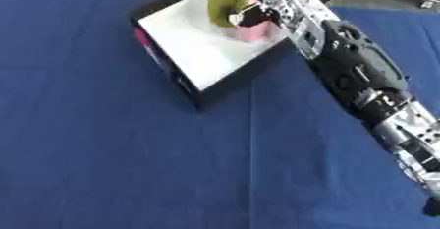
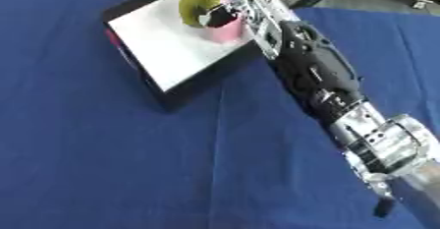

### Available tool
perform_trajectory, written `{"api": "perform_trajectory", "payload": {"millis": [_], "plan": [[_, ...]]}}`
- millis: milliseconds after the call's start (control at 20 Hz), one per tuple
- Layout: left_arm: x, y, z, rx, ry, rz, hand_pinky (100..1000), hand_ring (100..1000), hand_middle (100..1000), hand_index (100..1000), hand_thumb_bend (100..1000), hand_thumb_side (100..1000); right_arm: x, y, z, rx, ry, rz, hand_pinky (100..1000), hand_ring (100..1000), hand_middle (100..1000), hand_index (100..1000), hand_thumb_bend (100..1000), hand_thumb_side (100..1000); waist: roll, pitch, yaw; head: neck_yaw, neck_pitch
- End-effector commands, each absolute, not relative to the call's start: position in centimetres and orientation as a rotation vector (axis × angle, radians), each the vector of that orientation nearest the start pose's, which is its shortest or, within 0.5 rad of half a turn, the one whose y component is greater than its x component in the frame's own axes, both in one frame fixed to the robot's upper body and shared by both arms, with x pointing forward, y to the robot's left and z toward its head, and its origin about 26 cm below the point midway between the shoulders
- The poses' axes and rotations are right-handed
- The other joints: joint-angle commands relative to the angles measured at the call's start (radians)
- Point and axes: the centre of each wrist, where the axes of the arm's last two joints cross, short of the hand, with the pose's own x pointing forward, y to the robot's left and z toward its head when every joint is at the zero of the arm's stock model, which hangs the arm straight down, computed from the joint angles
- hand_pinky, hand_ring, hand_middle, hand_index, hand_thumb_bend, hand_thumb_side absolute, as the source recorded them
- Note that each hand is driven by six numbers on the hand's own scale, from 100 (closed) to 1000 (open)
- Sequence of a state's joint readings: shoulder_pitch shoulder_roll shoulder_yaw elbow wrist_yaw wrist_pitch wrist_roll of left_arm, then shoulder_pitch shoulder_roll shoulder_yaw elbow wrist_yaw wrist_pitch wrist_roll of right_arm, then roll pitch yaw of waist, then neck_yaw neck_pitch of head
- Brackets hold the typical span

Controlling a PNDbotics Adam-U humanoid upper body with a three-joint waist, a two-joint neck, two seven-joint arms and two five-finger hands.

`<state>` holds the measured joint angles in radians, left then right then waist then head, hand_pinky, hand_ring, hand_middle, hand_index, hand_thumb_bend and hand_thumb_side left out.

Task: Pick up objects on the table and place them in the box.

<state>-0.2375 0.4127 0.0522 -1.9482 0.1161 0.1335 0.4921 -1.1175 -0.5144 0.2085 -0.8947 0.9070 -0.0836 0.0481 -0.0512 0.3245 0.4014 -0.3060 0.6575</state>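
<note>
Blue cloth (image 1: 129, 154) over the whole table, smooth apart from a few creases. Near the far edge, a black-walled box (image 1: 199, 95) with a white floor, set askew. Over its far corner, the right hand (image 1: 258, 13) at the end of a long black and silver arm (image 2: 331, 90) reaching in from the lower right. Fingers open above a pink object (image 2: 225, 30), with an olive-green rounded piece (image 1: 225, 2) just beside it, both inside the box.
</note>
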Motion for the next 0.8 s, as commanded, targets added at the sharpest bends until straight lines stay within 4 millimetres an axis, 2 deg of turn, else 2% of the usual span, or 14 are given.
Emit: {"api": "perform_trajectory", "payload": {"millis": [50, 150, 250, 350, 500, 550, 600, 800], "plan": [[29.8, 29.9, 19.0, 0.504, -2.096, 0.191, 738, 723, 666, 769, 159, 770, 48.4, -27.9, 30.4, -1.359, -1.694, 1.234, 1000, 888, 801, 957, 284, 100, 0.018, -0.025, -0.005, 0.005, 0.008], [29.8, 30.0, 19.0, 0.505, -2.093, 0.189, 738, 724, 667, 770, 161, 769, 48.1, -28.0, 31.2, -1.333, -1.718, 1.224, 1000, 889, 804, 961, 354, 100, 0.021, -0.028, -0.011, 0.009, 0.011], [29.7, 30.0, 18.9, 0.505, -2.089, 0.186, 739, 725, 667, 771, 161, 770, 47.7, -27.9, 32.0, -1.273, -1.764, 1.198, 1000, 884, 805, 968, 306, 100, 0.023, -0.03, -0.017, 0.012, 0.013], [29.7, 30.0, 18.7, 0.504, -2.085, 0.185, 739, 725, 668, 772, 162, 772, 47.2, -27.8, 32.9, -1.201, -1.816, 1.158, 1000, 881, 803, 969, 310, 100, 0.026, -0.032, -0.021, 0.018, 0.013], [29.7, 30.1, 18.7, 0.504, -2.082, 0.181, 740, 726, 668, 773, 163, 771, 46.4, -27.7, 34.3, -1.156, -1.873, 1.103, 1000, 880, 804, 968, 315, 157, 0.029, -0.035, -0.026, 0.024, 0.011], [29.7, 30.1, 18.7, 0.505, -2.082, 0.181, 740, 726, 668, 773, 163, 770, 46.2, -27.7, 34.7, -1.151, -1.883, 1.09, 1000, 879, 803, 968, 297, 206, 0.029, -0.036, -0.028, 0.024, 0.011], [29.7, 30.1, 18.6, 0.506, -2.081, 0.18, 740, 726, 668, 773, 163, 770, 46.0, -27.8, 35.0, -1.15, -1.891, 1.073, 1000, 876, 801, 966, 281, 218, 0.029, -0.038, -0.029, 0.022, 0.012], [29.7, 30.3, 18.4, 0.514, -2.071, 0.176, 741, 726, 668, 772, 165, 770, 45.0, -28.2, 36.5, -1.126, -1.964, 0.982, 1000, 862, 791, 965, 228, 100, 0.03, -0.045, -0.036, 0.024, 0.012]]}}
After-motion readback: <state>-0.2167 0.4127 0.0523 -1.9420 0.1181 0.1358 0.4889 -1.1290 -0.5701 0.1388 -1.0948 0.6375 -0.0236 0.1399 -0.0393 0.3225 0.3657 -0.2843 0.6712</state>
